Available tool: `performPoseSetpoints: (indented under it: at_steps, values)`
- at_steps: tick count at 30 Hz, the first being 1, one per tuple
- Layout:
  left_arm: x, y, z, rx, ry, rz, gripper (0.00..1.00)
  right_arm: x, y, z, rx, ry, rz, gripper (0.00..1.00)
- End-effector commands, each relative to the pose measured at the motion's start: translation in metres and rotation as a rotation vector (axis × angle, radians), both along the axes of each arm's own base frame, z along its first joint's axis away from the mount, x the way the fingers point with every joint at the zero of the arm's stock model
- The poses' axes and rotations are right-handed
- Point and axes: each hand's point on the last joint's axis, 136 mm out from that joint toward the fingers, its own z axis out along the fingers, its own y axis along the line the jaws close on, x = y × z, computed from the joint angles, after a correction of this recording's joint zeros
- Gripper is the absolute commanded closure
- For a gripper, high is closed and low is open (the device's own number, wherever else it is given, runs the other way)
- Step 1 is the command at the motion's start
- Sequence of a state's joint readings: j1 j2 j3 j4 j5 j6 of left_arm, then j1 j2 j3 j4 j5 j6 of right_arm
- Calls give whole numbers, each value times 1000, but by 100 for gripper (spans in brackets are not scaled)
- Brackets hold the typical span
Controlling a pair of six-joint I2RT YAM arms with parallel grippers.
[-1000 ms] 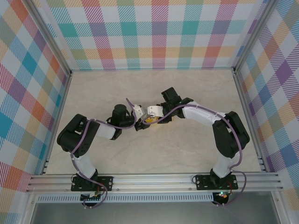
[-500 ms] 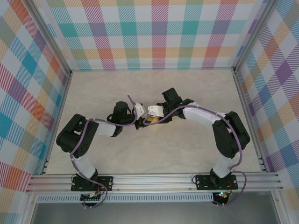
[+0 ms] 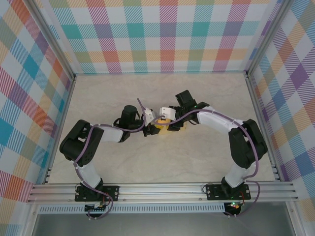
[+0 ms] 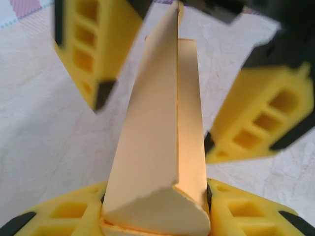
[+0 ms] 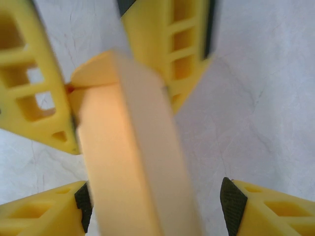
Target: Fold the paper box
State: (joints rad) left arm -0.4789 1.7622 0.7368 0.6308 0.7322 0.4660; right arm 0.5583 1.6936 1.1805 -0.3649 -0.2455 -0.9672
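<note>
Bright, even light — paper box [image 5: 133,157] blurred in right wrist view.

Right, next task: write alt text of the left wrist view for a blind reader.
A yellow-orange card box is clamped between the yellow fingers of the left gripper. Beyond it the fingers of the right gripper stand open, over a pale marbled table.

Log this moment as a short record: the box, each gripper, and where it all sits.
object: paper box, yellow-orange card, folded into a narrow shape
location: middle of the table, between the two arms
left gripper: shut on the paper box, a finger pressed to each side of one end
right gripper: open around the other end, with a gap between one finger and the card
resting or lifted: cannot tell
</note>
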Motion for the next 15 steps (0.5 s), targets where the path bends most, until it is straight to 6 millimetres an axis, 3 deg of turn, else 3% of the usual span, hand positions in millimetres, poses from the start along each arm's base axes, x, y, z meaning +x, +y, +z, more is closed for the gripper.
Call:
performPoseSetpoints:
  at_steps: [1, 4, 9, 12, 15]
  values:
    - [-16, -7, -1, 10, 27, -76, 64, -5, 0, 46, 192, 30, -67, 28]
    - [-18, -8, -2, 18, 29, -84, 64, -3, -19, 76, 359, 107, -161, 28]
    - [-19, -8, -5, 36, 34, -96, 64, -8, -56, 105, 504, 138, -319, 28]
    - [-20, -7, -5, 46, 42, -104, 64, 5, -102, 103, 570, 230, -634, 34]
    - [-20, -8, -6, 53, 48, -108, 63, -4, -141, 86, 617, 338, -863, 41]
